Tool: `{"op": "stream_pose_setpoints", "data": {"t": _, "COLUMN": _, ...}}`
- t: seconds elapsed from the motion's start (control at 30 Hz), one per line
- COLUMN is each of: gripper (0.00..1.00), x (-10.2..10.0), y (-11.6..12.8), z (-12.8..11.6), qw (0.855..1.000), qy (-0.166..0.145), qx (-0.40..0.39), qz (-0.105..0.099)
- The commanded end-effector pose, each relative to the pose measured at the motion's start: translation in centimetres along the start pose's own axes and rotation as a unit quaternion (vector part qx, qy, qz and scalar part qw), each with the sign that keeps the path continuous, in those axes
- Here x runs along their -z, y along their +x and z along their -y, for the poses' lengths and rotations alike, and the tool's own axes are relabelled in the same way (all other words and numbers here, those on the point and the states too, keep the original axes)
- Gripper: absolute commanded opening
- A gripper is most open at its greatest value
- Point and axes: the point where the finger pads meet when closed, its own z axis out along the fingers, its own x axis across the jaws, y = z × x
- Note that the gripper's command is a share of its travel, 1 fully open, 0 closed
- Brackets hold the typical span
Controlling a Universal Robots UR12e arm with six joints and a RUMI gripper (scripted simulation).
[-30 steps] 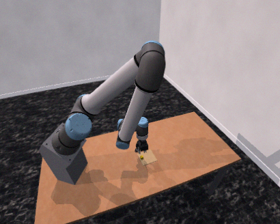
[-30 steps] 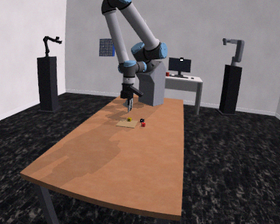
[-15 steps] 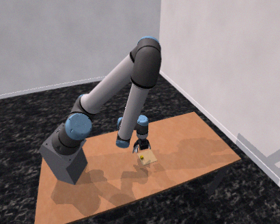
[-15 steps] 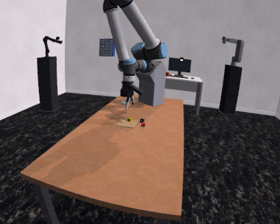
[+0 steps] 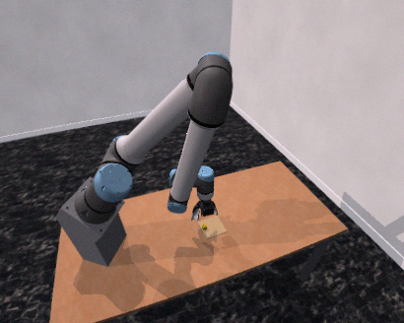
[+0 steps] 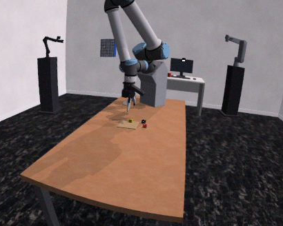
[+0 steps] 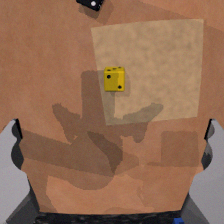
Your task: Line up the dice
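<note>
A yellow die [image 7: 114, 79] sits flat on the tan mat [image 7: 150, 70], near the mat's edge on the robot-base side, with two pips on its top face. It also shows in the exterior view [image 6: 130, 120] and the top view [image 5: 204, 226]. A black die [image 6: 143, 121] and a red die [image 6: 145, 125] lie on the table just off the mat's right side in the exterior view. The black die also shows at the top edge of the wrist view [image 7: 91, 5]. My gripper [image 6: 129, 107] hangs above the mat and the yellow die, open and empty. Its fingers show only at the wrist view's sides.
The mat [image 6: 127, 124] lies on a long wooden table [image 6: 129, 155]. The robot's grey base block [image 6: 153, 86] stands at the table's far end. Two black pedestals with small arms and a desk with a monitor stand on the floor beyond.
</note>
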Motion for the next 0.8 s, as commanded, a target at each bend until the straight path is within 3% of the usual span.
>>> {"op": "stream_pose_setpoints", "data": {"t": 0.0, "gripper": 1.00, "x": -0.1, "y": -0.1, "z": 0.5, "qw": 1.000, "qy": 0.000, "qx": -0.011, "qz": 0.000}}
{"op": "stream_pose_setpoints", "data": {"t": 0.17, "gripper": 1.00, "x": -0.3, "y": -0.2, "z": 1.6, "qw": 0.999, "qy": 0.000, "qx": -0.037, "qz": 0.000}}
{"op": "stream_pose_setpoints", "data": {"t": 0.47, "gripper": 1.00, "x": -1.0, "y": -1.6, "z": 7.1, "qw": 0.986, "qy": 0.000, "qx": -0.169, "qz": 0.001}}
{"op": "stream_pose_setpoints", "data": {"t": 0.77, "gripper": 1.00, "x": -1.1, "y": -2.3, "z": 9.5, "qw": 0.974, "qy": 0.000, "qx": -0.227, "qz": 0.000}}
